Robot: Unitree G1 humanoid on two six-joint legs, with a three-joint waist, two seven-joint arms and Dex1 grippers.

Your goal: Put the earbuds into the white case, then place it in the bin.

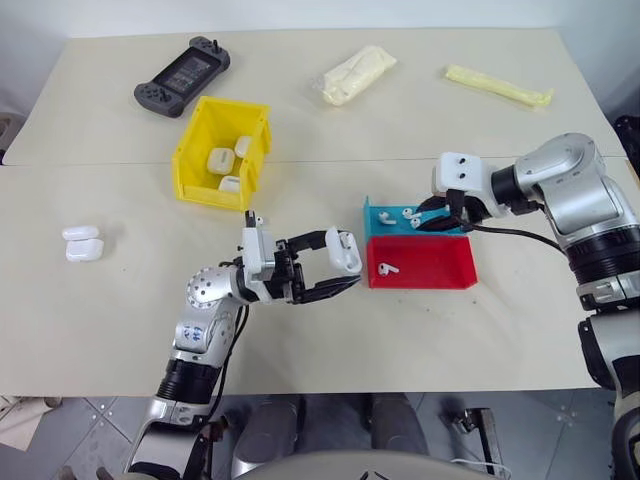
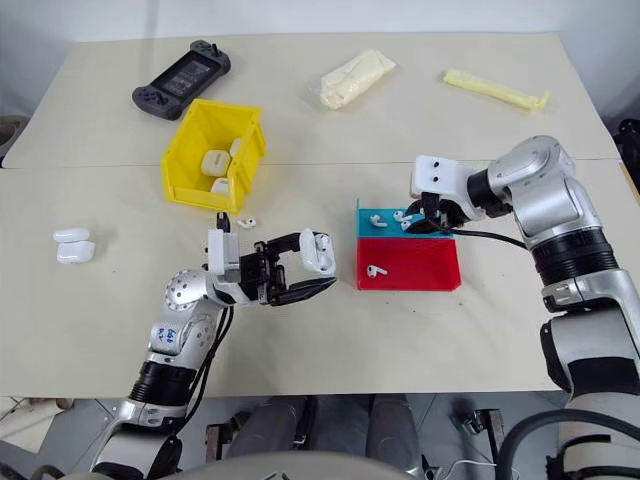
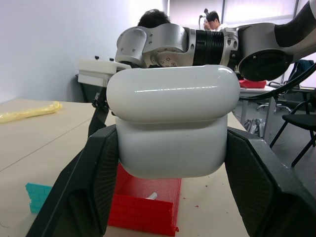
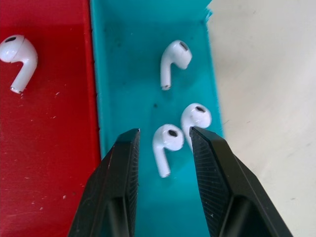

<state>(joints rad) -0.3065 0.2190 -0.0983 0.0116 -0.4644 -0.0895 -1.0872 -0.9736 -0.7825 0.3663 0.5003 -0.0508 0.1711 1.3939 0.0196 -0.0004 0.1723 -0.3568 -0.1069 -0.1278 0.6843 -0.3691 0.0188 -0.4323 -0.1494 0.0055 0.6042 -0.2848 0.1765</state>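
Observation:
My left gripper (image 1: 346, 262) is shut on the white case (image 1: 345, 250), holding it above the table just left of the trays; the case's sides sit between both fingers (image 3: 98, 173). My right gripper (image 4: 164, 132) points down into the blue tray (image 1: 375, 215), open, with its fingers on either side of one earbud (image 4: 167, 140). Two more earbuds (image 4: 174, 59) lie in the same tray, one (image 4: 197, 116) close against a finger. A single earbud (image 1: 388, 268) lies in the red tray (image 1: 430, 265). The yellow bin (image 1: 195, 150) stands behind and to the left, with three white cases (image 1: 220, 158) inside.
One open white case lies at the table's left side. A black game controller (image 1: 182, 75) and two pale plastic bags (image 1: 355, 72) (image 1: 498, 85) lie along the far edge. People sit in the background of the left wrist view.

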